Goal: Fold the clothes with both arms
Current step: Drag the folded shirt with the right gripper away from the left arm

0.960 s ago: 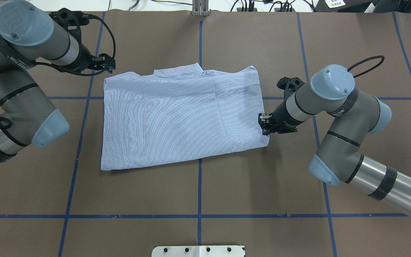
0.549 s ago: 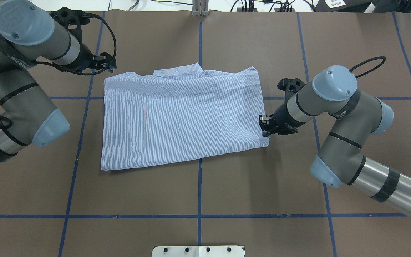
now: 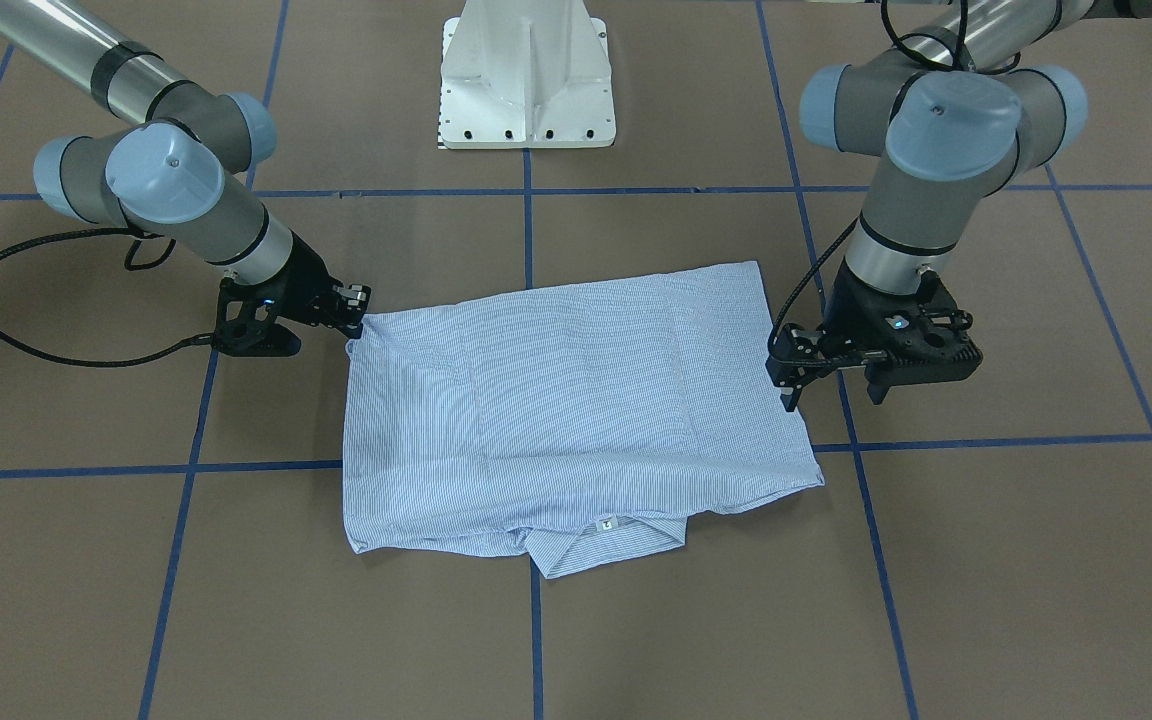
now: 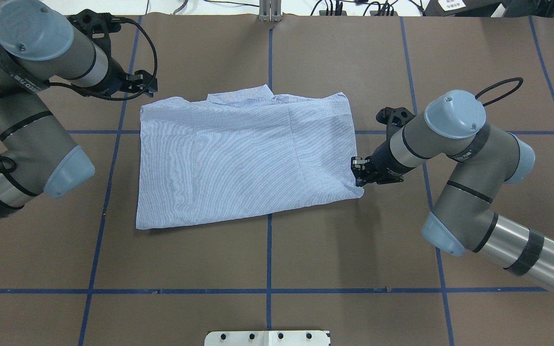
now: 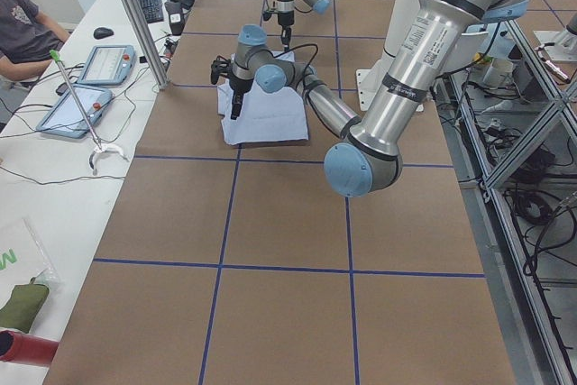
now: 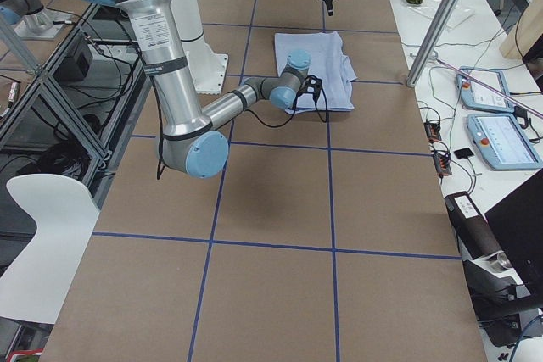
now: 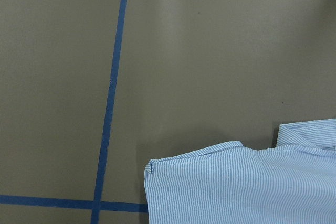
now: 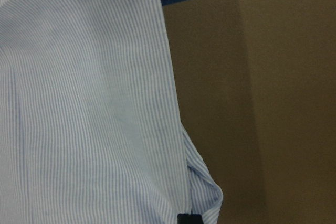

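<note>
Right gripper (image 4: 358, 173) at shirt (image 4: 243, 154), hold unclear

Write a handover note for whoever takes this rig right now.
Left gripper: open, above the table beside the shirt's far left corner, holding nothing.
Right gripper: at the shirt's near right corner; grip not confirmable.
Shirt: flat, a rough rectangle, no sleeves showing, collar away from the robot.
Done: sleeves apparently tucked in.
Left: probably the final folds.
</note>
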Available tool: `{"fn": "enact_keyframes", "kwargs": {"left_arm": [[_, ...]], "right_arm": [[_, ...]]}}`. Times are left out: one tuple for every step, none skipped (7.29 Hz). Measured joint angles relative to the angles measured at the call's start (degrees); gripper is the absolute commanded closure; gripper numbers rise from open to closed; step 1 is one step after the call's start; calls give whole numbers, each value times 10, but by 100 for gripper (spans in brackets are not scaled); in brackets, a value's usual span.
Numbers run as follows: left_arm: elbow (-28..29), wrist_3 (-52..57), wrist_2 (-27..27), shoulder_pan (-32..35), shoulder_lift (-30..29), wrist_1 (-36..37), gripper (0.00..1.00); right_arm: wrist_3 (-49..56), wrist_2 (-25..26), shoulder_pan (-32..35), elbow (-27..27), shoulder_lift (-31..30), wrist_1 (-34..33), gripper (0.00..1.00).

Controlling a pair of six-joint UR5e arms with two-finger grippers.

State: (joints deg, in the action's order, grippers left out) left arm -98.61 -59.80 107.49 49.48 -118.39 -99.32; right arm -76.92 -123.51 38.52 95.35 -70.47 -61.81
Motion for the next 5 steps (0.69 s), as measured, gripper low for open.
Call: {"fn": "enact_keyframes", "kwargs": {"left_arm": [[-3, -1, 0, 0, -1, 0, 1], [-7, -1, 0, 0, -2, 1, 0], [-10, -1, 0, 0, -2, 1, 1], [-12, -1, 0, 0, -2, 1, 0], [-12, -1, 0, 0, -2, 1, 1]], "right_arm": [[0, -5, -2, 18, -18, 1, 100], [0, -15, -5, 39, -38, 3, 100], [0, -24, -9, 64, -61, 4, 100], [0, -29, -17, 95, -89, 4, 100], [0, -31, -26, 125, -113, 5, 100]]}}
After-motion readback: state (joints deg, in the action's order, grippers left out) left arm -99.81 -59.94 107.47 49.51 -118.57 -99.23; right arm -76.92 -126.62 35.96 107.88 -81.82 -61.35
